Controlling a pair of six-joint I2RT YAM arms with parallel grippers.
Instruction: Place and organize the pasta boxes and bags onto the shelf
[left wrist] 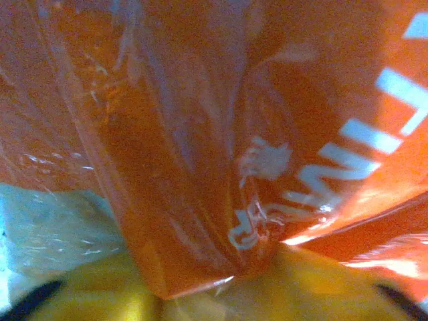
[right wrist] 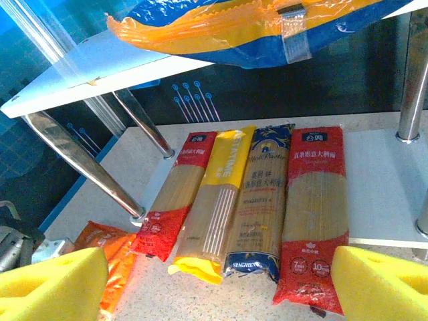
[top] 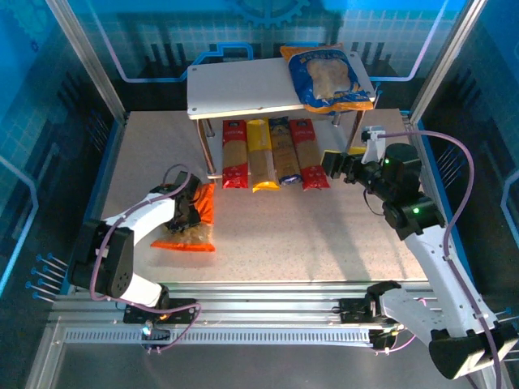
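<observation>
Orange film, soft and creased: the orange bag (top: 190,224) lies on the table (top: 324,235) at near left, its long axis running roughly near-to-far with a slight lean, far end beside the shelf's left leg. The left gripper (top: 188,209) sits directly over its far half. In the left wrist view the orange bag (left wrist: 221,140) presses right up to the lens, with yellow pads (left wrist: 134,294) at the bottom edge meeting a gathered fold. By that, the fingers look pinched on the film, though the contact itself is not clearly shown. The left arm is plainly the nearer one to this item.

Right gripper (top: 334,164): held above the table at mid right, fingers apart, nothing between them, facing left toward the spaghetti row. Pads (right wrist: 47,281) frame that row in the right wrist view.

Pasta boxes, four, flat and side by side on the lower board of the shelf (top: 239,89), near ends overhanging onto the table, long axes all near-to-far:
- left red pack (top: 235,154)
- yellow pack (top: 261,156)
- dark blue pack (top: 284,152)
- right red pack (top: 309,154)

Blue bag (top: 332,77): on the top board at far right, overhanging the edge, long axis near-to-far.

Judgement: the orange bag must travel away and upward, toward the bare left part of the top board.
</observation>
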